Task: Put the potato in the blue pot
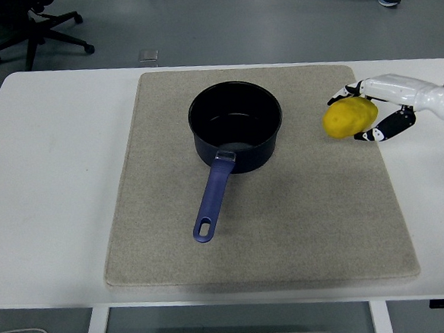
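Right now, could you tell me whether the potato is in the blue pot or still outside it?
Outside. The potato is held in the right hand, to the right of the blue pot, whose inside looks empty.
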Robot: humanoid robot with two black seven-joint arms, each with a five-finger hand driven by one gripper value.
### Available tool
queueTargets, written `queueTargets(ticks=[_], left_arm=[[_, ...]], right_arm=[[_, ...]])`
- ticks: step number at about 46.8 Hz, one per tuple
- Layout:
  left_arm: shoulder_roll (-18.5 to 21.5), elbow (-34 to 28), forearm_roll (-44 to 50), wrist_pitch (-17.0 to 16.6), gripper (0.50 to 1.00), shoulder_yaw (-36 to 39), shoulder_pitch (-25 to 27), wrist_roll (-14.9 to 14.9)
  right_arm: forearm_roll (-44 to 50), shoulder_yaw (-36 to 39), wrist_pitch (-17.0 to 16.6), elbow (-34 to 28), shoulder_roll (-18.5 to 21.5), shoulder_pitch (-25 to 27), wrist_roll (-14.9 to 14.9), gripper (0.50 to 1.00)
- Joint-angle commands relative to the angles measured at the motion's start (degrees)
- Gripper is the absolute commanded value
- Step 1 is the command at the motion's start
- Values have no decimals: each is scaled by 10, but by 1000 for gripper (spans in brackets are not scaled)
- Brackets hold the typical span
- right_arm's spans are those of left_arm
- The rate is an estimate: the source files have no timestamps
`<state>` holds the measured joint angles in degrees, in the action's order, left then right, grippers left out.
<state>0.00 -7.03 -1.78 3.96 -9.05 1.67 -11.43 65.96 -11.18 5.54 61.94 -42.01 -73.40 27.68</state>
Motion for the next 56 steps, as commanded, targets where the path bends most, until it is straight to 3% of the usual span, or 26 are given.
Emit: queueTargets(ticks=[1, 14, 28, 39, 56], left_arm=[[0, 0, 0, 0, 994, 0, 0, 0], [0, 0, -1, 0, 994, 0, 0, 0], [0, 0, 0, 0, 994, 0, 0, 0], [0, 0, -1, 0, 994, 0, 0, 0], [0, 0, -1, 0, 994, 0, 0, 0]], right_arm=[[-8, 0, -5, 0, -14, -26, 2, 500], [-17, 0, -39, 5, -46, -95, 3, 500], [-24, 0, -41, 6, -32, -111, 1, 500], [-65, 0, -56, 7, 27, -137, 0, 500], [-137, -8, -56, -25, 165, -155, -5, 500]])
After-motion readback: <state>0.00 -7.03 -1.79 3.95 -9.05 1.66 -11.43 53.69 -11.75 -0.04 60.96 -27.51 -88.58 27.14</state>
